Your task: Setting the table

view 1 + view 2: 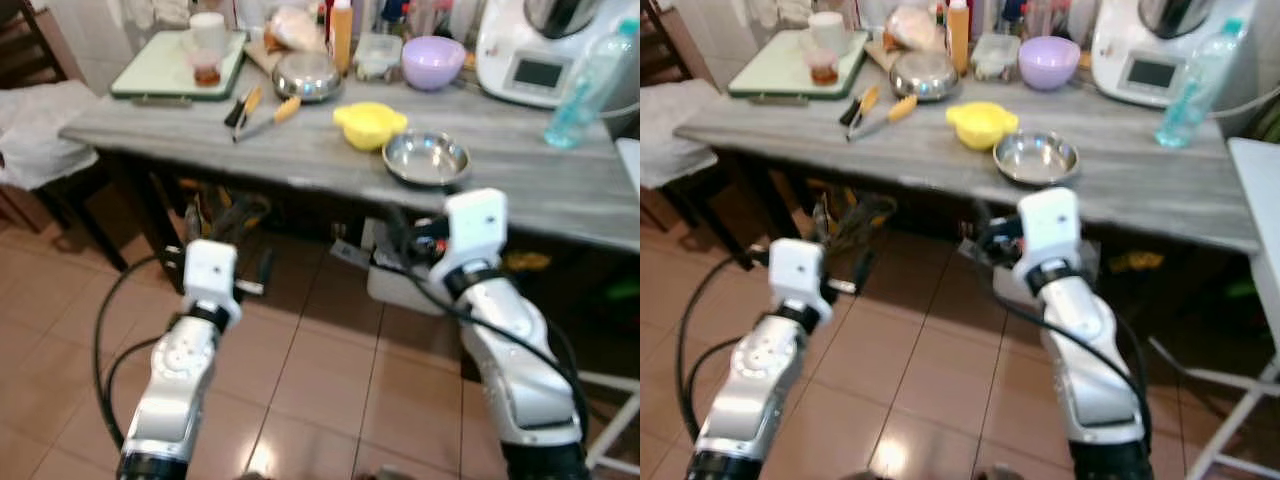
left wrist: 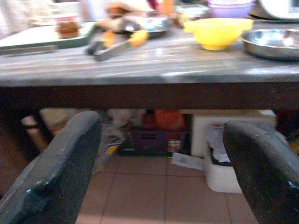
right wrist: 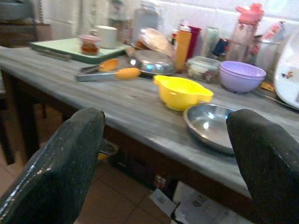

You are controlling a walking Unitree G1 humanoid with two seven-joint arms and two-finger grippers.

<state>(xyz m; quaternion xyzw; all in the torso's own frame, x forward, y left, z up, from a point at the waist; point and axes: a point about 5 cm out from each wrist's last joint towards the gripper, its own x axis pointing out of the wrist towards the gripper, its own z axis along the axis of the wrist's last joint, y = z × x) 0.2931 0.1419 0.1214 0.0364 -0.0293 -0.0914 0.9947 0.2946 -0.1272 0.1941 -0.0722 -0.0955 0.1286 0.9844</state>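
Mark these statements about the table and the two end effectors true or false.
1. The yellow bowl sits beside the steel dish. True.
2. The right end effector grips the steel dish. False: it is open, short of the table.
3. The purple bowl is stacked inside the yellow bowl. False: it stands apart, further back.
4. The left end effector is open. True.
5. Orange-handled tongs lie on the table. True.
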